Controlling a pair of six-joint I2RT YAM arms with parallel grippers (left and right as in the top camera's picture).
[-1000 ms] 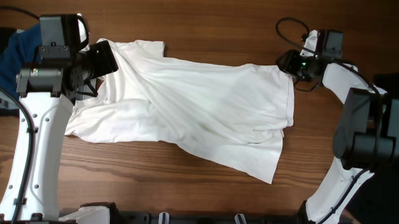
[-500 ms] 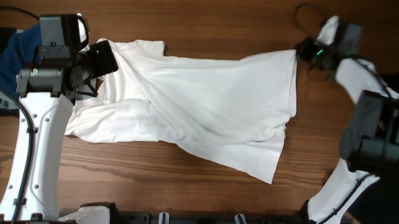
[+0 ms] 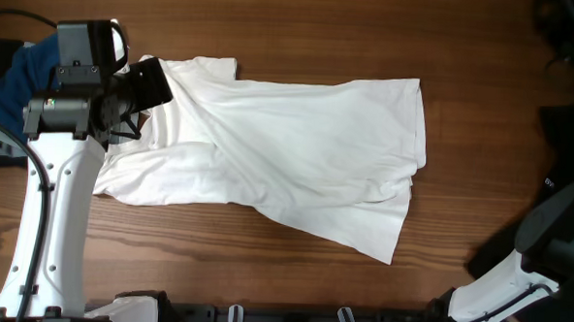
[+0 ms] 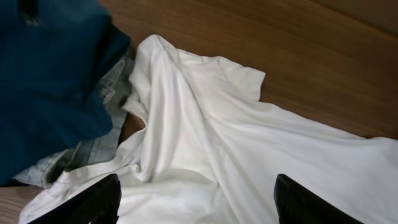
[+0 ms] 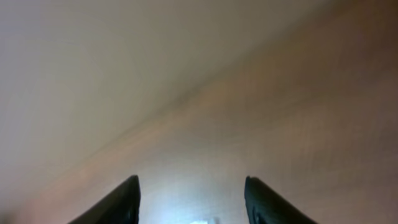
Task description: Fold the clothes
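While over shirt (image 4: 236, 143), left gripper (image 4: 198, 208) agape.

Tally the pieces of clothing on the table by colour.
White: 1, the shirt
Dark blue: 1, the bundled garment
Pale grey check: 1, the cloth under the blue one
Total: 3
A dark shape at the right edge might be a fourth; the overhead view does not settle it.
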